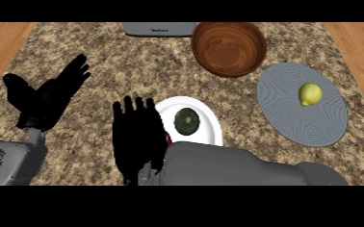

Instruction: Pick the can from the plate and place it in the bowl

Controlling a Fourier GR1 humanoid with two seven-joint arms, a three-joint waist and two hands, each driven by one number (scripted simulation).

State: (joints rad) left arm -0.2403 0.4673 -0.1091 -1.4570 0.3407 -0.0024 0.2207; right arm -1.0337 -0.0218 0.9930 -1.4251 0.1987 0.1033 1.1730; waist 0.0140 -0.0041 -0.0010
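Far left of the white plate [207, 120], the left robot hand [44, 98] rests open, fingers up. The right robot hand [138, 134] hovers just left of the plate, fingers straight, holding nothing. One can [187, 121] stands on that plate, not yet picked. Beyond the plate sits one empty wooden bowl [229, 48]; to its right, one grey mat [302, 103] bears one lemon [310, 94]. Grasp and transfer both remain.
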